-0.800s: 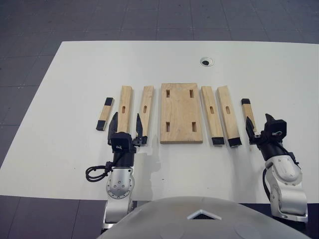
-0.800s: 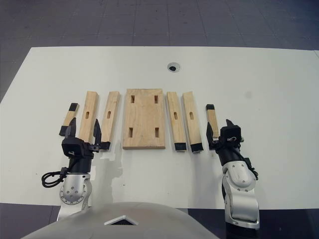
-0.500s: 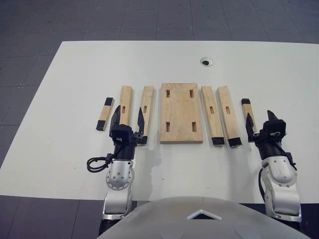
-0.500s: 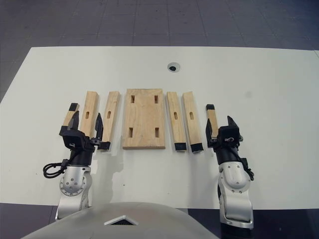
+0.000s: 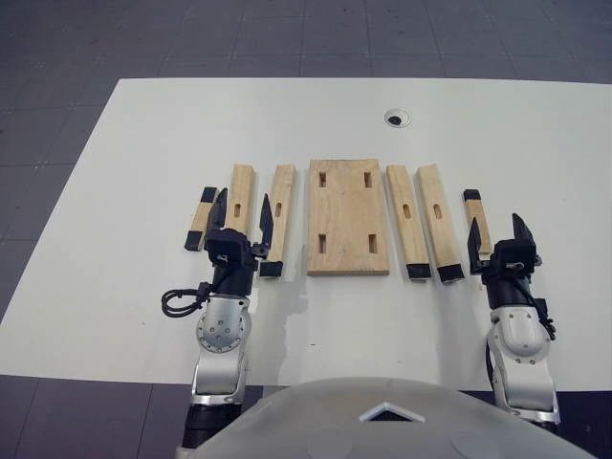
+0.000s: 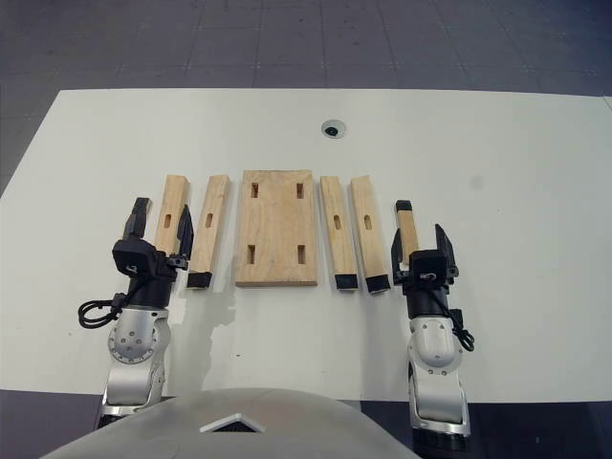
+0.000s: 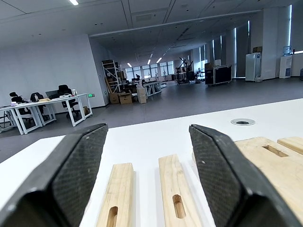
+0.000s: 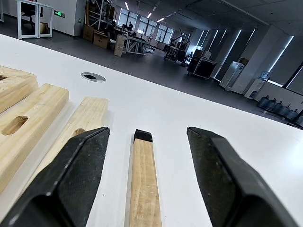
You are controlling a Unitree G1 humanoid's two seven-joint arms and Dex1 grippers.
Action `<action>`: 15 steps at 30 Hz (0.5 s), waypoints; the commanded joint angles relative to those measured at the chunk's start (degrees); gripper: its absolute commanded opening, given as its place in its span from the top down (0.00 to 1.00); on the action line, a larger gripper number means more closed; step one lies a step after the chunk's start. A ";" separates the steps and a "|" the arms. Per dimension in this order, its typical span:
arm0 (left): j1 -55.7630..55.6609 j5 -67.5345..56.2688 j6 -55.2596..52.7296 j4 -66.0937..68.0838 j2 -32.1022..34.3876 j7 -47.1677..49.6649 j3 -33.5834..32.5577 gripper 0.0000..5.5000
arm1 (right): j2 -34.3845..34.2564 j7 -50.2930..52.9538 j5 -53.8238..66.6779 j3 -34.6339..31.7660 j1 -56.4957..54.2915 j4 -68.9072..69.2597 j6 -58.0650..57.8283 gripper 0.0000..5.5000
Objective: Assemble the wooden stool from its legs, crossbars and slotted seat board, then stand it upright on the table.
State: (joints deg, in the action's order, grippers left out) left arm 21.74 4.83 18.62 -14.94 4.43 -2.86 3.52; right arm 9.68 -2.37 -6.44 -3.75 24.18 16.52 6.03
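Note:
The slotted seat board (image 5: 347,217) lies flat mid-table. Two slotted legs (image 5: 240,198) (image 5: 280,203) lie to its left, two more (image 5: 405,227) (image 5: 436,220) to its right. A short crossbar with black ends (image 5: 201,215) rests at the far left, another (image 5: 475,220) at the far right. My left gripper (image 5: 243,201) is open, its fingers (image 7: 71,179) on either side of the outer left leg's (image 7: 116,194) near end. My right gripper (image 5: 495,225) is open, straddling the near end of the right crossbar (image 8: 142,179).
A round cable grommet (image 5: 396,118) sits in the white table (image 5: 143,134) behind the parts. Bare tabletop surrounds the row on all sides. The table's near edge runs just behind both wrists.
Both arms have moved slightly. The left gripper slid up over the outer left leg's near end. The right gripper shifted left and now lines up with the right crossbar.

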 commanded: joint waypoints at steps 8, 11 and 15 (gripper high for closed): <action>1.90 1.45 1.72 0.98 -0.84 1.20 0.66 0.42 | 0.86 -1.90 1.52 -1.23 -1.78 -1.60 -7.50 0.45; 2.60 2.47 1.89 1.05 -1.38 1.64 1.94 0.42 | 1.31 -2.49 2.09 -2.06 -2.27 -1.64 -10.51 0.45; 3.07 3.21 1.93 1.03 -1.79 1.82 2.81 0.42 | 1.49 -3.55 4.05 -3.54 -3.22 -0.61 -14.84 0.45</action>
State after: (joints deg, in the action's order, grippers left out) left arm 24.40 7.20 20.44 -14.26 2.72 -1.69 6.07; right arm 10.65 -5.20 -3.97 -6.23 21.94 15.21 -5.95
